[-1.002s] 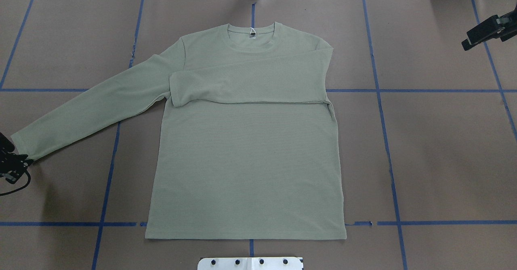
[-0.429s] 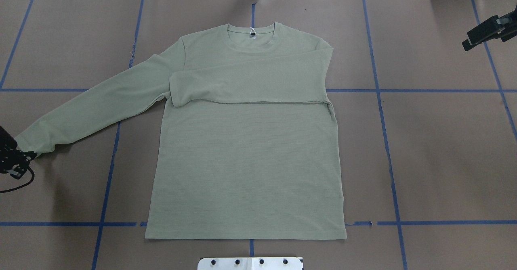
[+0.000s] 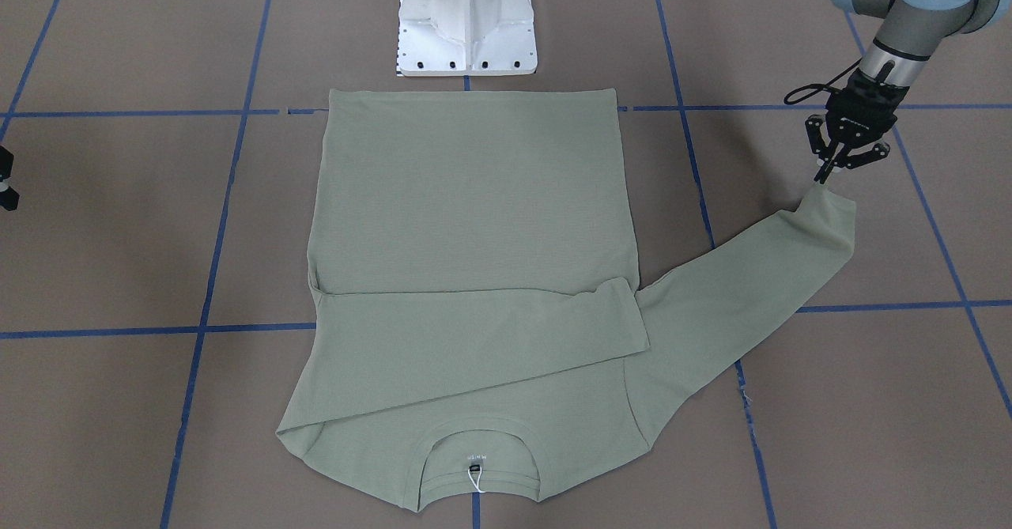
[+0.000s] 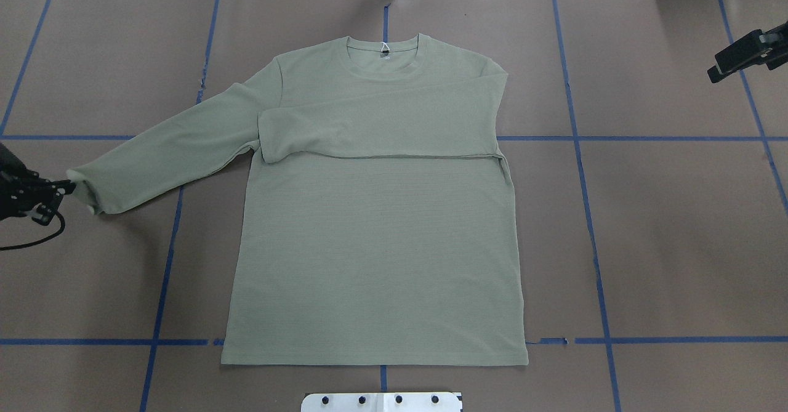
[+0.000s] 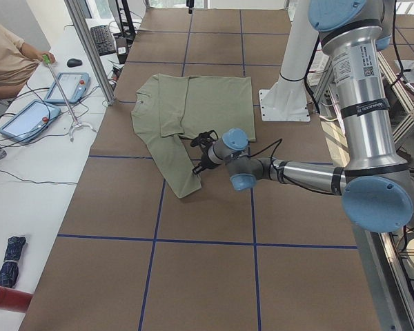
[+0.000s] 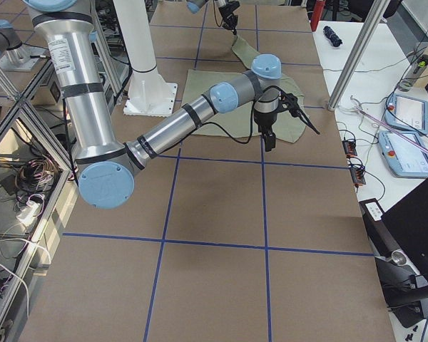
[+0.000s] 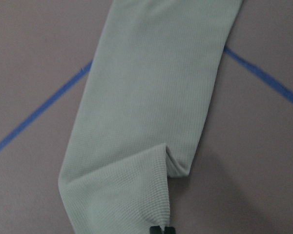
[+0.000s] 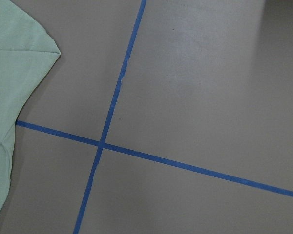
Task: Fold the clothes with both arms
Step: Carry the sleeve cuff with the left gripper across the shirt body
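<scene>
Shirt (image 4: 381,246) lies flat on the table (image 4: 677,246), one sleeve folded across its chest; left gripper (image 4: 63,185) pinches the other sleeve's cuff (image 4: 86,184), raised at left; right gripper (image 4: 719,70) spread open, far right

shirt (image 4: 375,246): matt sage-green knit cloth, fine ribbed grain
desk (image 4: 677,246): matt brown paper cover, smooth
lines (image 4: 646,138): blue tape, faint sheen
arm (image 5: 362,89): smooth silver metal tube, glossy light-blue plastic caps
base (image 3: 466,15): white painted metal
fingers (image 7: 157,229): black, matt

You're working in a robotics lab: blue tape grid (image 4: 677,138) across the desk (image 4: 677,246), teach pendants (image 5: 27,118), aluminium posts (image 5: 90,49), a white arm pedestal (image 3: 466,19).
</scene>
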Robot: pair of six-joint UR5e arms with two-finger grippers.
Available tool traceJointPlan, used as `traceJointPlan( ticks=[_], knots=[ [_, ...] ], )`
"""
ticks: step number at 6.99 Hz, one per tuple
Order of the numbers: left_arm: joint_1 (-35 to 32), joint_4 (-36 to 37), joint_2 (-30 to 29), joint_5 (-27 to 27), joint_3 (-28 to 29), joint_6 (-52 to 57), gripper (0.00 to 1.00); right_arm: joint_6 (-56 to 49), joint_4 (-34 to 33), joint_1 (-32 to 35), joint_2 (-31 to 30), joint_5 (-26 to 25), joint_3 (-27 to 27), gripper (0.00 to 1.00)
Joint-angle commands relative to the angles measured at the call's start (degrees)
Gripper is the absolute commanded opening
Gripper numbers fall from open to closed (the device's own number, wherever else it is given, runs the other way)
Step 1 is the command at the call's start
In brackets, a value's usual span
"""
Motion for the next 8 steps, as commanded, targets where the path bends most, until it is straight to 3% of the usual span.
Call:
traceJointPlan(
  ticks=[1, 4, 7, 8],
  knots=[
    [-5.4, 13.1, -15.0, -2.3, -0.6, -0.8, 0.0, 0.2, 0.0, 0.1, -0.1, -0.1, 0.1, 1.0],
    [-4.6, 41.2, -43.7, -2.3, 1.5, -15.3, 0.0, 0.2, 0.0, 0.4, 0.0, -0.1, 0.0, 1.0],
    [3.5, 38.9, -61.9, -0.8, 14.4, -25.6, 0.0, 0.2, 0.0, 1.0, 0.1, -0.1, -0.1, 1.0],
    [9.1, 33.7, -61.8, 5.5, 16.3, -23.1, 0.0, 0.2, 0.0, 1.1, 0.1, -0.1, -0.2, 1.0]
  ],
)
